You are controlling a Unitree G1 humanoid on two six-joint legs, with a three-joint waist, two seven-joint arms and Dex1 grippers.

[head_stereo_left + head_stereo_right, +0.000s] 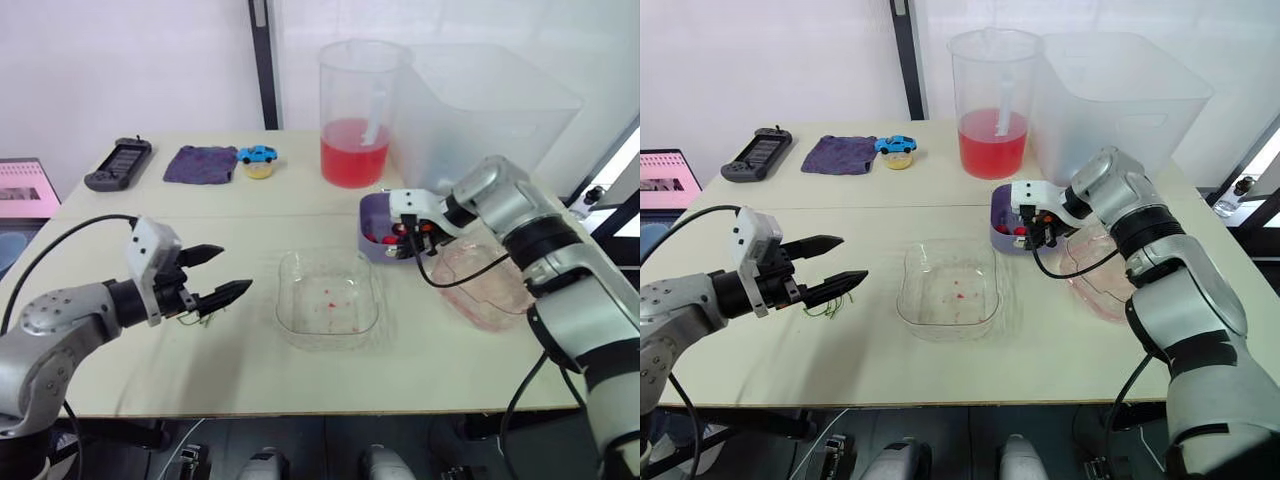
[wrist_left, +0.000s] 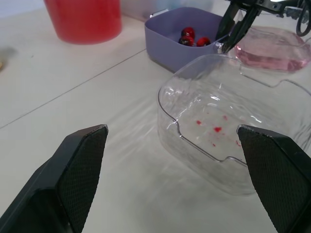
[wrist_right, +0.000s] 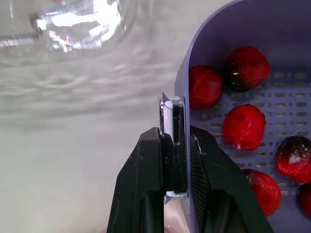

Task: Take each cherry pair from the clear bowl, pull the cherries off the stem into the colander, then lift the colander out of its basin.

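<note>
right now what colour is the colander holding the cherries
Pale purple. The colander shows best in the right wrist view.

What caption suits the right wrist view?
Right claw pinching the rim of the purple colander, red cherries inside.

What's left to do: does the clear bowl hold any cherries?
No, the clear bowl holds just a few red specks on its bottom.

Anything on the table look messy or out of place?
Small things only: green stems lie loose on the table beside the open left gripper, and red juice spots dot the empty clear bowl.
</note>
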